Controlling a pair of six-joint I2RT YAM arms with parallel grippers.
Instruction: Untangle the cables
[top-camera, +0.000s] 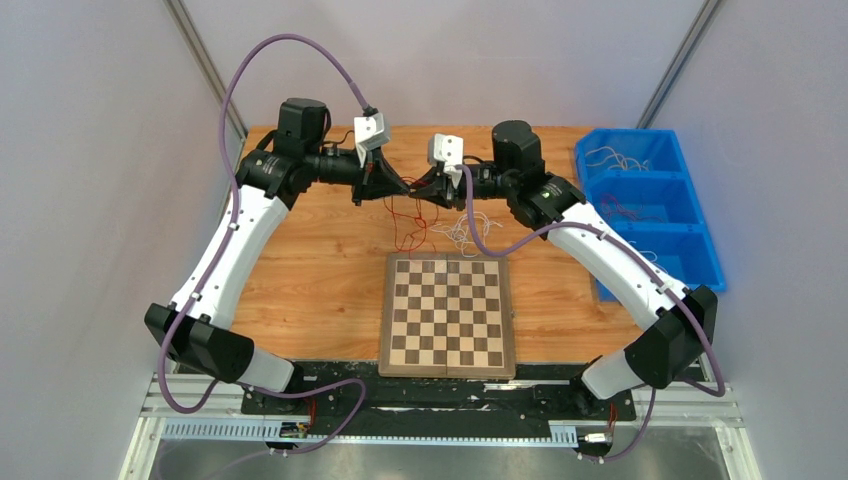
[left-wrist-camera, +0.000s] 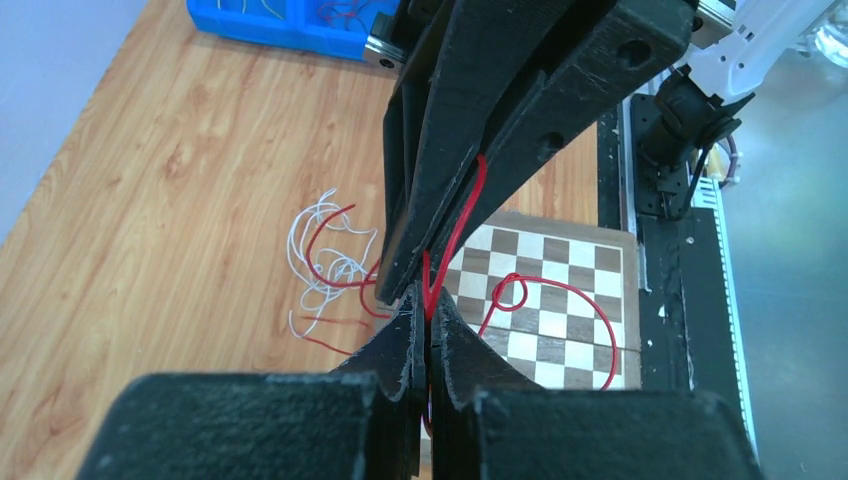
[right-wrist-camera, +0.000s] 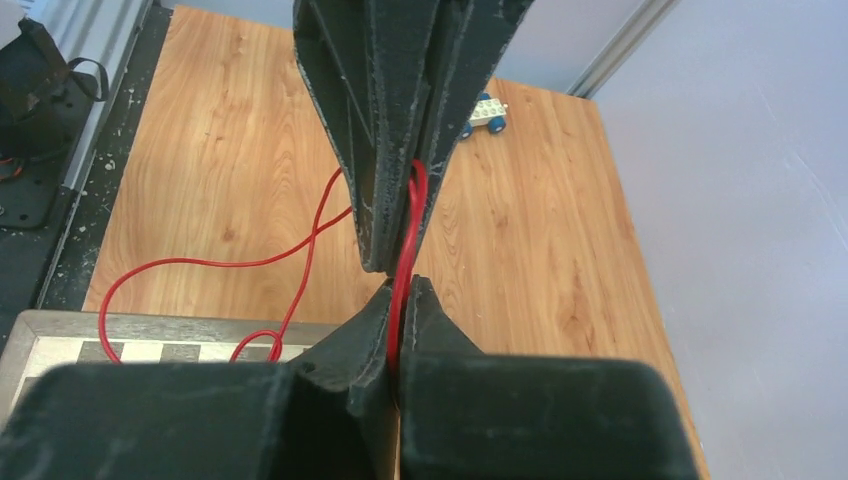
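Observation:
The two grippers meet tip to tip above the far middle of the table. My left gripper (top-camera: 403, 190) (left-wrist-camera: 428, 308) is shut on a thin red cable (left-wrist-camera: 455, 235). My right gripper (top-camera: 428, 190) (right-wrist-camera: 401, 288) is shut on the same red cable (right-wrist-camera: 405, 235). The short stretch between the tips is taut. The rest of the red cable hangs down in loops (top-camera: 408, 222) over the chessboard's far edge (left-wrist-camera: 560, 290) (right-wrist-camera: 200, 265). A small tangle of white cable lies on the wood beside it.
A chessboard (top-camera: 447, 312) lies in the table's middle, in front of the cables. A blue three-compartment bin (top-camera: 645, 200) holding more thin wires stands at the right edge. A small toy car (right-wrist-camera: 487, 112) sits near the left edge.

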